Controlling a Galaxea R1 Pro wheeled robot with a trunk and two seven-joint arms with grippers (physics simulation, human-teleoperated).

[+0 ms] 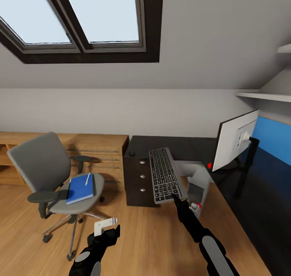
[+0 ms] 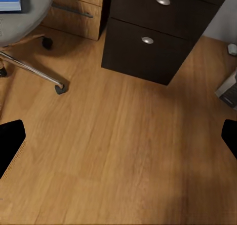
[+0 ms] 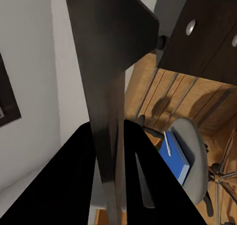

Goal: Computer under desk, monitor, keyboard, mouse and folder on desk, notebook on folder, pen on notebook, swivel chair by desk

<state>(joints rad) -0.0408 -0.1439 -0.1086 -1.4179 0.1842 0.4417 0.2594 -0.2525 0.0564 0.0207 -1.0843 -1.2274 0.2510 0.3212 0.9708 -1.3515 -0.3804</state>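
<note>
Head view: right gripper (image 1: 176, 197) grips keyboard (image 1: 163, 174) aloft.

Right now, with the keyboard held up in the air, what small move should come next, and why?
Probably carry the keyboard, gripped by the right gripper, toward the bare desk top beside the monitor and lower it flat. It hangs tilted off the desk's edge, left of the computer.

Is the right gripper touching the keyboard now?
Touching. In the right wrist view, the right gripper has its two dark fingers closed on the keyboard edge, with no gap. The head view shows the keyboard lifted at the arm's tip.
</note>
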